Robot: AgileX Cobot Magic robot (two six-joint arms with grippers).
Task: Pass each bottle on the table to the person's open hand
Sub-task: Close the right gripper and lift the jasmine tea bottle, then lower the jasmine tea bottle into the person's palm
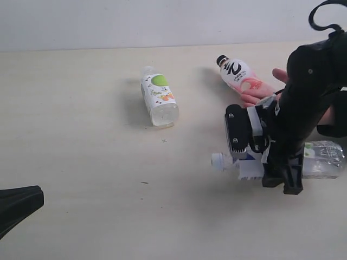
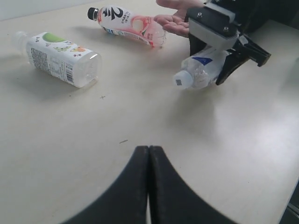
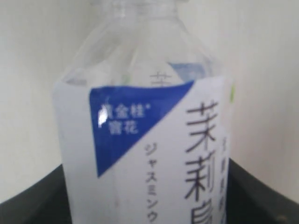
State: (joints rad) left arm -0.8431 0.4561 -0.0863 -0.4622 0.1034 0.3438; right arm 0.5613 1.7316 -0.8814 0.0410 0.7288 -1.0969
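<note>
The blue-white labelled bottle (image 1: pixel 238 165) (image 3: pixel 140 154) lies on its side on the table (image 1: pixel 81 162), white cap pointing left. My right gripper (image 1: pixel 271 169) (image 2: pixel 217 58) comes down over its middle, with black fingers (image 3: pixel 32 200) pressed on both flanks. A pink, black-capped bottle (image 1: pixel 238 75) (image 2: pixel 133 24) lies with its base against the fingers of the person's open hand (image 1: pixel 263 92) (image 2: pixel 174 22). A green-labelled bottle (image 1: pixel 159 100) (image 2: pixel 58 58) lies left of centre. My left gripper (image 2: pixel 148 149) (image 1: pixel 32 201) stays shut and empty at the near left.
Just right of my right gripper lies the clear far end of the blue-white labelled bottle (image 1: pixel 327 160), with a green speck on its label. A pale wall (image 1: pixel 162 21) runs along the table's far edge.
</note>
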